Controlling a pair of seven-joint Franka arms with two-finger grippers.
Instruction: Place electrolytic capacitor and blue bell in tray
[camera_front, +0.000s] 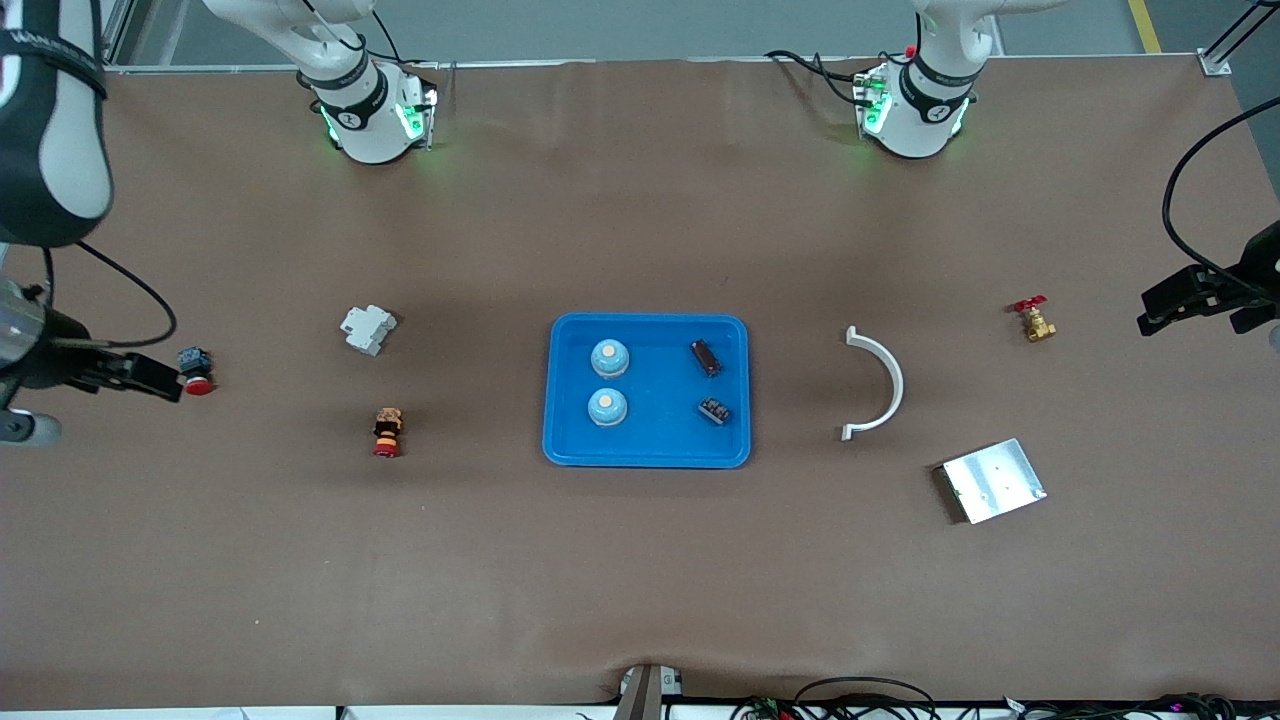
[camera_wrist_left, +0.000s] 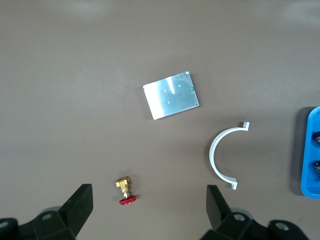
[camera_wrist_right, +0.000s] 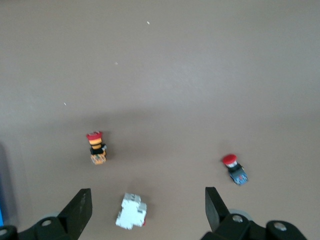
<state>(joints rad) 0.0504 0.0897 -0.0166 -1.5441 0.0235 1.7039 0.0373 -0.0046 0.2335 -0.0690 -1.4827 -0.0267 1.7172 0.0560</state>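
Two tools, both spread wide and holding nothing. Left tool (camera_wrist_left: 149, 210) hangs at the right edge of the front frame over the left arm's end of the worktop (camera_front: 640, 580); its wrist view shows dark fingers (camera_wrist_left: 79, 206) far apart, with a brass valve with red handle (camera_wrist_left: 125, 190) between them lower down on the worktop, touching neither. Right tool (camera_wrist_right: 148, 210) hangs at the left edge of the front frame, over the right arm's end; fingers (camera_wrist_right: 80, 207) equally wide apart, a white block (camera_wrist_right: 130, 211) on the worktop between them, no contact. Blue tray (camera_front: 646, 455) sits at centre frame. In it: two blue bells (camera_front: 609, 357) (camera_front: 607, 406), one above the other in the frame, toward the right arm's end of the tray; two small dark components (camera_front: 706, 357) (camera_front: 714, 410) toward the left arm's end, which I cannot identify with certainty. Outside the tray: white curved clip (camera_front: 880, 385), silver plate (camera_front: 993, 480), red-capped button (camera_front: 195, 370), striped red-orange part (camera_front: 387, 432).
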